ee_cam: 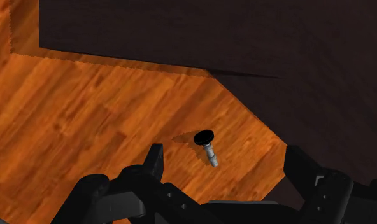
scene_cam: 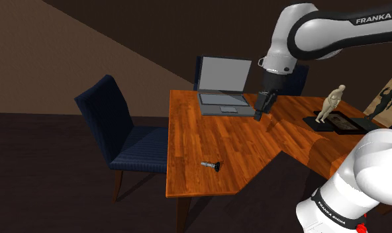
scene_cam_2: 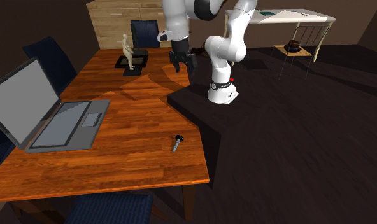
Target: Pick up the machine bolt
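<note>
one machine bolt [scene_cam: 210, 165] lies on its side on the wooden desk [scene_cam: 254, 149], close to the desk's edge. in the shoulder view it sits at about seven o'clock from the tool [scene_cam: 259, 115], well apart from it. the tool hangs above the desk with its two black fingers [ee_cam: 154, 162] spread wide, grasping nothing. in the wrist view the bolt, with a dark head and a pale grey shank, shows on the wood between the parted fingers, touched by neither. in the shoulder view an open laptop [scene_cam: 221, 89] stands at ten o'clock from the tool, and a pale figurine [scene_cam: 332, 104] on a dark base at three o'clock. a blue chair [scene_cam: 125, 136] stands at the desk's nine o'clock side.
</note>
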Robot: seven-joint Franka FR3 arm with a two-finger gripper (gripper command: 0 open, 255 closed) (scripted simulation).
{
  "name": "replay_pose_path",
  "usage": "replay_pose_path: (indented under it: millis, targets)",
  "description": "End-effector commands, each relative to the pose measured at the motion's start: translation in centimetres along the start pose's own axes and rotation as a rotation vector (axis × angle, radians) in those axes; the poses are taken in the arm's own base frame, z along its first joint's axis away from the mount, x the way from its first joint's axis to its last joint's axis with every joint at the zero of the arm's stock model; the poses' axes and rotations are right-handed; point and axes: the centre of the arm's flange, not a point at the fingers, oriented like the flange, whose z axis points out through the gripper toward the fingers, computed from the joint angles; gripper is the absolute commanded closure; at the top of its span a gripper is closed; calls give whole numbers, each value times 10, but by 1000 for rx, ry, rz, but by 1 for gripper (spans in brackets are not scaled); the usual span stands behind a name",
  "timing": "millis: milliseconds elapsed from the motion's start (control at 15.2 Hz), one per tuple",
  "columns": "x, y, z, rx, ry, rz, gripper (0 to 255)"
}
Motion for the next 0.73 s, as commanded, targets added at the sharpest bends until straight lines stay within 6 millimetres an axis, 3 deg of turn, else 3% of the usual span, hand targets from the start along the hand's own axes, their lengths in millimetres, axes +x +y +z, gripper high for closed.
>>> replay_pose_path:
  millis: [0, 660]
  targets:
    - [12, -1, 21, -8, 0, -29, 0]
    - [74, -14, 138, -47, -12, -168, 0]
